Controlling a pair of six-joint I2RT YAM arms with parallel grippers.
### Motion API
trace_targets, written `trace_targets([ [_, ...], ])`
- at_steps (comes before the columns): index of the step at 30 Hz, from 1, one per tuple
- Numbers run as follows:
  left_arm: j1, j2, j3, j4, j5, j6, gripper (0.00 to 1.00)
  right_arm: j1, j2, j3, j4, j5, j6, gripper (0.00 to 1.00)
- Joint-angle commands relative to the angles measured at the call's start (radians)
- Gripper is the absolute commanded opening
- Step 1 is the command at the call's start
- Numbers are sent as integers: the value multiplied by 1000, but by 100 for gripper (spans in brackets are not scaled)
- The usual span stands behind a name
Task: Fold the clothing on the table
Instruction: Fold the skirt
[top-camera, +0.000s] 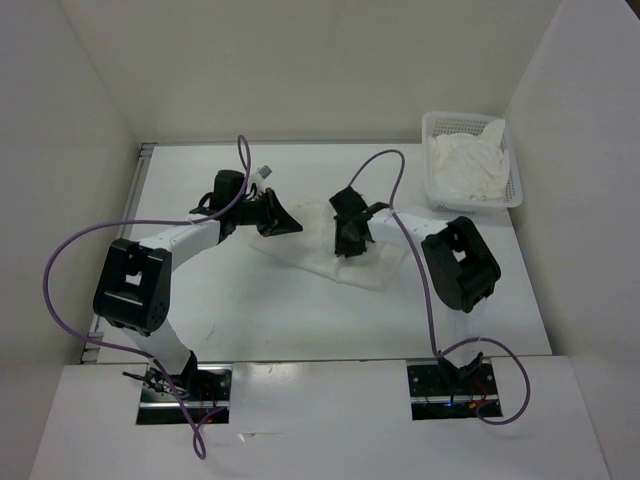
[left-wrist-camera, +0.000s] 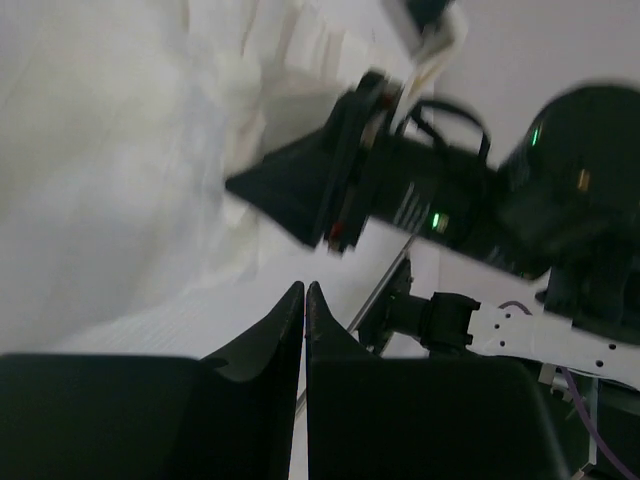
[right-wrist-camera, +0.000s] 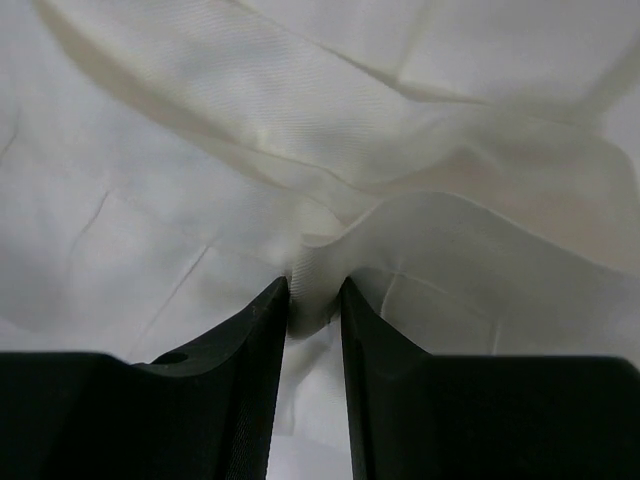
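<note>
Right gripper (right-wrist-camera: 314, 292) clamped on a raised fold of the clothing (right-wrist-camera: 420, 130); left gripper (left-wrist-camera: 304, 292) closed in the air above the cloth.
We see the clothing spread flat on the table (top-camera: 300, 320), under and ahead of both grippers, with a ridge of it pinched between the right fingers. The left fingers meet tip to tip above the cloth's edge; no fabric is caught there. The left wrist view is blurred, and the right gripper's black body blocks part of the cloth. From above, the garment's outline is faint against the white table and partly covered by both grippers. Both arms reach forward, elbows out to the sides, grippers angled down and near each other.
</note>
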Motion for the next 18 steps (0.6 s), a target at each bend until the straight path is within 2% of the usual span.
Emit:
trace_targets([
  [1, -6, -24, -5, 43, 10, 6, 7, 121, -23, -125, -15, -98, 99, 33],
  [5, -6, -24, -5, 25, -9, 36, 7, 193, -104, -206, -1, -107, 159, 33],
  [6, -6, -15, 4, 16, -9, 36, 10, 193, -116, -206, -1, -92, 159, 33],
  [7, -6, -15, 20, 3, -9, 46, 18, 193, -138, -182, -52, -46, 159, 35],
  [9, 3, -6, 57, -29, -9, 87, 28, 193, -156, -89, -116, 2, 112, 38],
  [10, 13, -6, 85, -91, -9, 114, 43, 193, -175, -52, -172, 26, 93, 39],
  [11, 13, 8, 122, -140, -22, 152, 99, 193, -184, 15, -197, 26, 63, 40],
  [12, 22, 19, 201, -241, -33, 239, 100, 172, -196, 42, -217, 26, 50, 41],
  [15, 46, 55, 274, -351, 9, 356, 100, 140, -267, 73, -252, 26, 38, 41],
  [18, 86, 55, 259, -351, 46, 399, 100, 80, -365, 29, -265, 26, 38, 43],
])
